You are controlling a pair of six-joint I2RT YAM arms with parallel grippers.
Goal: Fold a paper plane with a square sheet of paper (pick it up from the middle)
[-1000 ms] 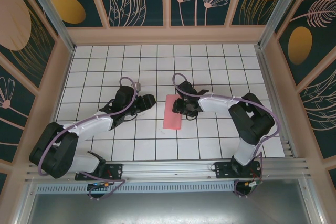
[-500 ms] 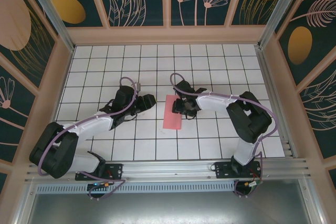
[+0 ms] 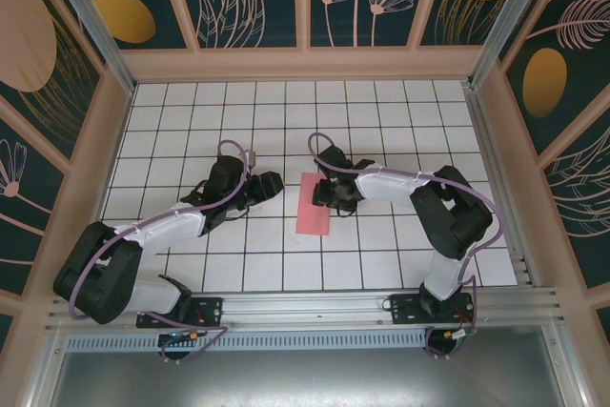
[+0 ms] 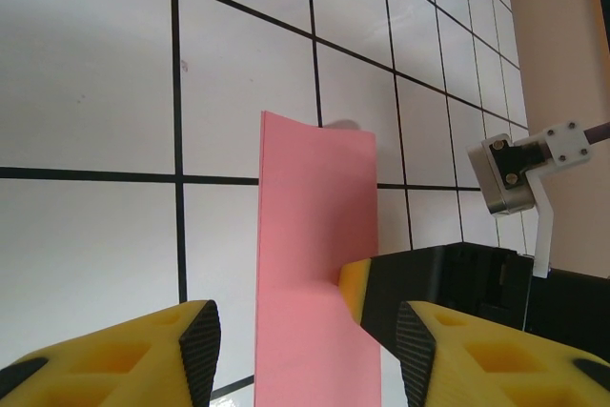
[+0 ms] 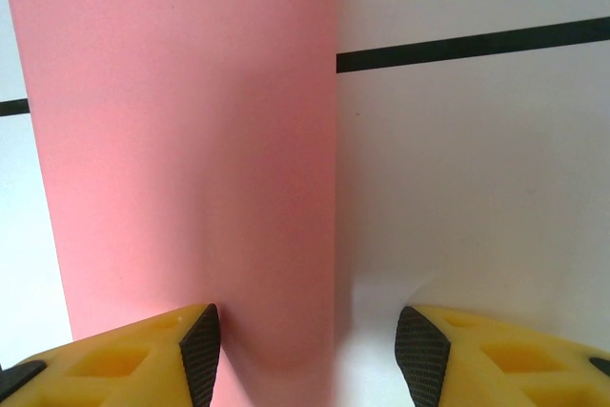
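Top view: pink sheet of paper [image 3: 314, 203] lies flat on the white grid table [image 3: 381, 111], centre of frame, as a narrow upright rectangle. Right gripper [image 3: 324, 195] sits at the paper's upper right edge. In the right wrist view its jaws are spread, with nothing clamped; the left finger is over the paper [image 5: 191, 140], the right over bare tile. Left gripper [image 3: 270, 183] is left of the paper, apart from it, jaws spread and empty. Left wrist view: a yellow fingertip [image 4: 355, 285] of the right gripper meets the paper's [image 4: 315, 235] right edge.
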